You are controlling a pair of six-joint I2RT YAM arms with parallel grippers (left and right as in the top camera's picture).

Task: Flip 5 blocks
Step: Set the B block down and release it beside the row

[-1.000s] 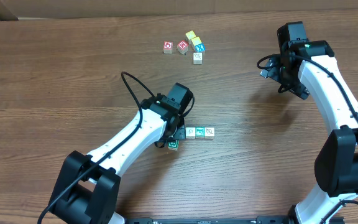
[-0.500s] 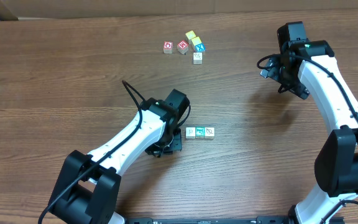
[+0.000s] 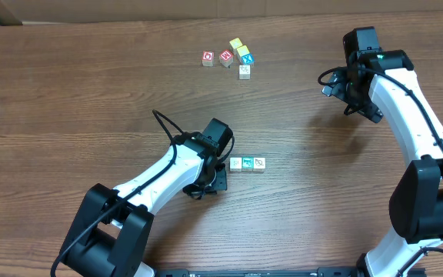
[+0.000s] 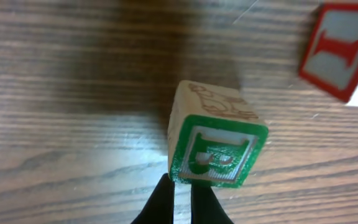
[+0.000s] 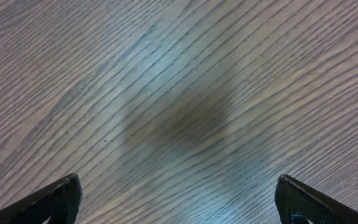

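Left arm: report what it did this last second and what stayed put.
The left claw, shut throughout, pulled back toward its own base and now hides from overhead the green B block that showed beside it before. Its tips sit at that block's lower edge. The row of three blocks, the far cluster and the open right claw stayed put.

- Showing streaky brown wood grain across the table point(image 3: 68, 115).
- Wearing a green frame and a green letter B on the pale face of the near block point(image 4: 219, 149), with a brown line drawing on the bare-wood face above.
- Carrying a red frame and a red letter on grey-white on the corner block point(image 4: 344, 46).
- Running pale green, teal and off-white along the row of three blocks point(image 3: 248, 164).
- Mixing red, yellow, teal and pale faces in the far cluster point(image 3: 227, 57).
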